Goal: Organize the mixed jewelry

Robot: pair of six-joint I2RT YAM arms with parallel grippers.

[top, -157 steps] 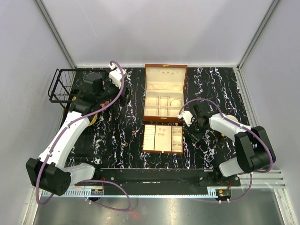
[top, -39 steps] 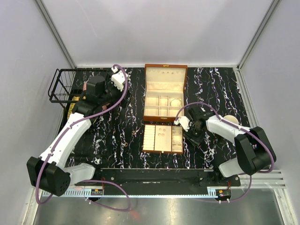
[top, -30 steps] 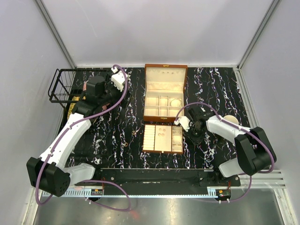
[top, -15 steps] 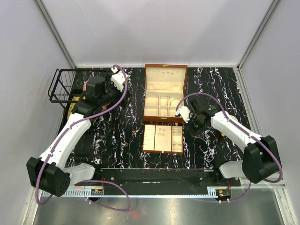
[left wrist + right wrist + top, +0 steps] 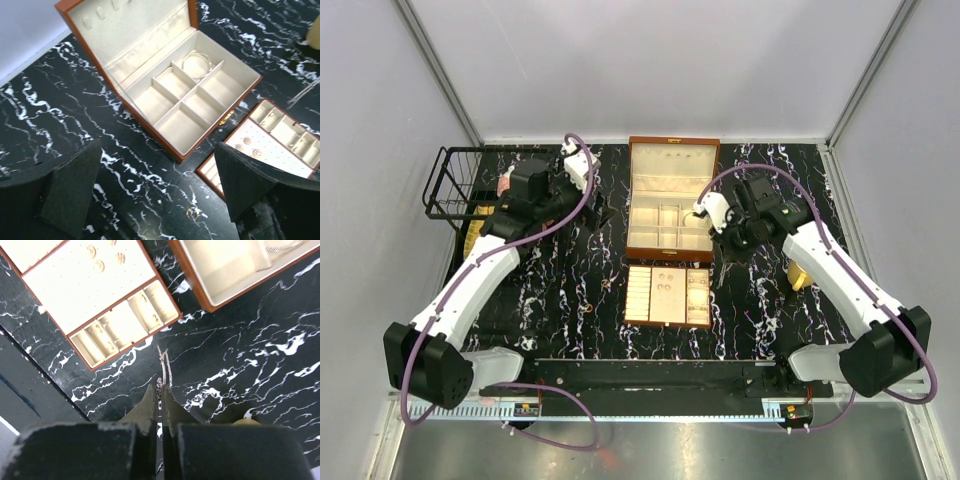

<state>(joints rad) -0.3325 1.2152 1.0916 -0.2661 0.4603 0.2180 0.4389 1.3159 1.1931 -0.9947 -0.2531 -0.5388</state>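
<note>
Dangling from the pinched-shut right jaws, a fine chain [image 5: 165, 367] hangs over the counter [image 5: 225, 365], 3 o'clock of the tray [image 5: 85, 287]. Left jaws stand wide apart, empty, 9 o'clock of the box [image 5: 665, 253].

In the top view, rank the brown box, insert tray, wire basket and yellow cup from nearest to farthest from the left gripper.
1. brown box, just right of the left gripper.
2. insert tray, nearer the bases, to its right.
3. wire basket, at the left edge.
4. yellow cup, far right.
</note>
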